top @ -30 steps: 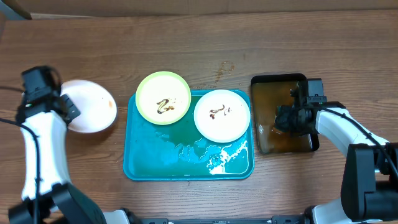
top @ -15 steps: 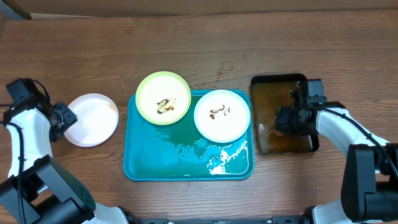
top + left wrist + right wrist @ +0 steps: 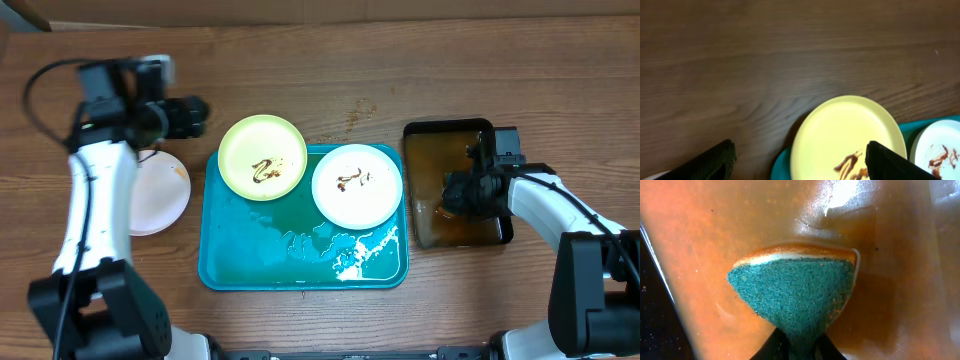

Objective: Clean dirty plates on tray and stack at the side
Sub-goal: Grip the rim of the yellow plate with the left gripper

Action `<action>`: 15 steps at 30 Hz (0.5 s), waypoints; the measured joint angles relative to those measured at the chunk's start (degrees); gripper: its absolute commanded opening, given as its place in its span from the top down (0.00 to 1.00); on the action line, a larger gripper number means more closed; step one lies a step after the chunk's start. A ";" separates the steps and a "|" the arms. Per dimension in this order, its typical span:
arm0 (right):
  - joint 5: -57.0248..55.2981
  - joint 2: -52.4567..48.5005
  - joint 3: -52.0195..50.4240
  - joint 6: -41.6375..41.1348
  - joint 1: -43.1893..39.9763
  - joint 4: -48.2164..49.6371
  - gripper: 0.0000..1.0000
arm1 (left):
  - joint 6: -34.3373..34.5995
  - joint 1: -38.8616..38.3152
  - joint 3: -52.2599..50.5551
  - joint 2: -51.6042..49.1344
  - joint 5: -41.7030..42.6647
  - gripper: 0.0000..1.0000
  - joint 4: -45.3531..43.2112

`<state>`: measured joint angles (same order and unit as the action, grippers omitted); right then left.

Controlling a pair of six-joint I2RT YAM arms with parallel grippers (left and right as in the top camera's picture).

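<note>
Progress roughly one third; side plate [image 3: 160,195] left of tray [image 3: 250,250], slightly stained and half hidden.
Green plate [image 3: 262,157] and white plate [image 3: 356,185] smeared on tray; left gripper [image 3: 198,113] spread, empty, near green plate; right gripper [image 3: 460,190] clamped on sponge [image 3: 795,295] in black tray [image 3: 445,127].

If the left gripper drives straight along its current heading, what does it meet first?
Most likely the lime-green plate. The left wrist view shows it straight ahead, between the fingers of the open left gripper. Its height above the plate is unclear, so it might pass over the rim.
</note>
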<state>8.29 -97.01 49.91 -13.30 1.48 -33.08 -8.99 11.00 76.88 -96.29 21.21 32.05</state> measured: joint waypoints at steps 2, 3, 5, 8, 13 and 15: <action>0.09 0.04 0.00 0.02 -0.02 -0.07 0.86 | -2.29 -2.49 0.00 -1.62 -1.22 0.13 -1.38; 0.07 0.04 0.00 0.02 0.00 -0.13 0.86 | -3.37 -3.52 0.00 -2.69 -1.88 0.13 -2.27; 0.09 0.04 0.00 0.02 0.00 -0.22 0.86 | -4.74 -4.90 0.00 -5.01 -2.99 0.13 -4.28; 0.17 0.11 0.02 0.04 0.00 -0.72 0.86 | -6.12 -6.08 0.00 -8.81 -4.11 0.13 -6.84; 0.31 0.22 0.02 0.04 0.00 -1.40 0.86 | -6.69 -6.78 0.00 -14.27 -5.01 0.15 -8.66; 0.33 0.22 0.02 0.02 0.00 -1.49 0.86 | -6.69 -6.91 0.00 -15.98 -5.20 0.18 -8.74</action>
<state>8.62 -96.79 49.93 -13.28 1.48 -34.57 -15.68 4.10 76.88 -112.27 16.01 23.31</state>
